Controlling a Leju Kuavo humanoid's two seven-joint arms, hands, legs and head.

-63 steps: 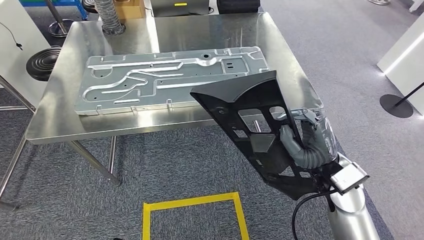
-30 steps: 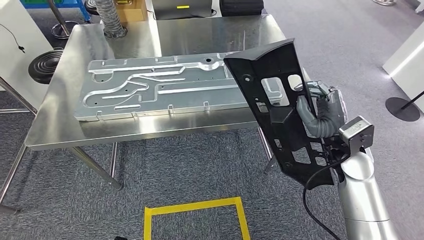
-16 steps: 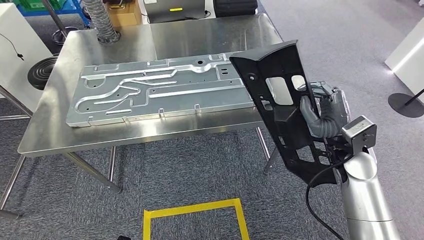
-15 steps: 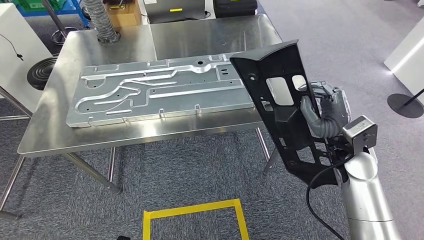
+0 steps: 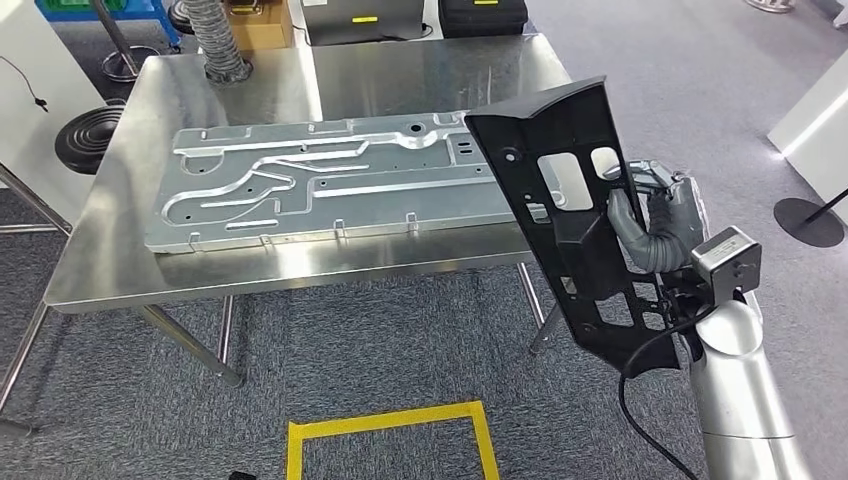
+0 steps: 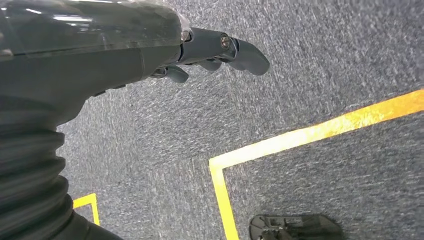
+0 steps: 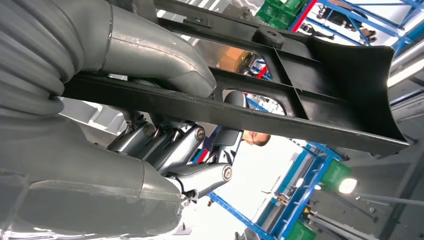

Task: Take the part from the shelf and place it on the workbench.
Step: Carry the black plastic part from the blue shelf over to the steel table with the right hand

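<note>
A long black plastic part (image 5: pixel 575 250) with several cut-outs stands steeply tilted in the air at the workbench's right end. Its upper end overlaps the right end of the metal panel (image 5: pixel 330 185). My right hand (image 5: pixel 655 225) grips the part by its right edge, about midway along. In the right wrist view the thumb (image 7: pixel 150 55) lies over a bar of the part (image 7: pixel 350 75) and the fingers (image 7: pixel 170 145) curl under it. The steel workbench (image 5: pixel 420 70) carries the large stamped metal panel. My left hand (image 6: pixel 125 50) hangs over the carpet, fingers extended, holding nothing.
A yellow tape square (image 5: pixel 390 420) marks the carpet in front of the workbench; a tape line (image 6: pixel 310 135) runs under my left hand. A ribbed hose (image 5: pixel 220 45) stands on the workbench's back left, a cardboard box (image 5: pixel 260 20) behind the workbench. Black round bases (image 5: pixel 85 125) (image 5: pixel 810 220) sit left and right.
My right hand has moved the black part sideways and turned it slightly at the workbench's right end. The camera has shifted slightly.
</note>
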